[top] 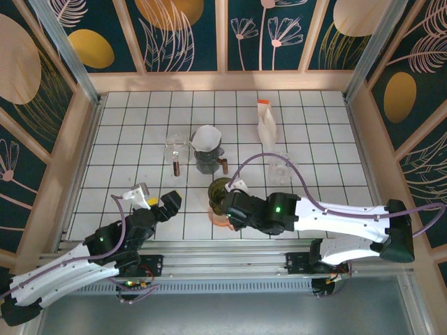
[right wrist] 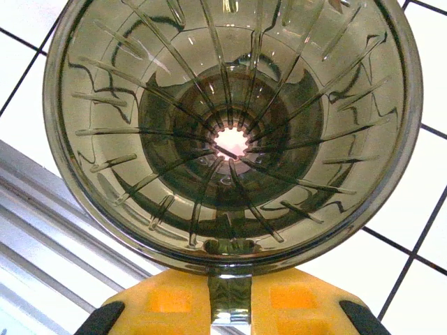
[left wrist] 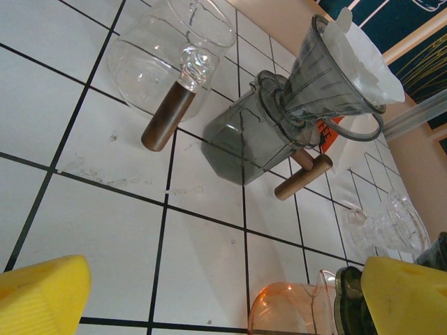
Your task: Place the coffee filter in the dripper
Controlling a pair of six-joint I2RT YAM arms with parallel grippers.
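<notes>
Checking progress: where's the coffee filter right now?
Top view, mid-table: the white filter sits in the smoky dripper, right of the glass jug.

White coffee filter [left wrist: 363,63], smoky-grey ribbed dripper [right wrist: 230,84], black-gridded white table [left wrist: 209,265].

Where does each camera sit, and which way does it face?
Top external: above and behind, looking down on the tiled table; both arms, left hand open, right hand shut on the empty dripper.
Left wrist: low, facing the filter-lined dripper; own yellow fingertips.
Right wrist: looks into the empty dripper; own yellow fingers.
Shared: top and left wrist both show the filter-lined dripper.
</notes>
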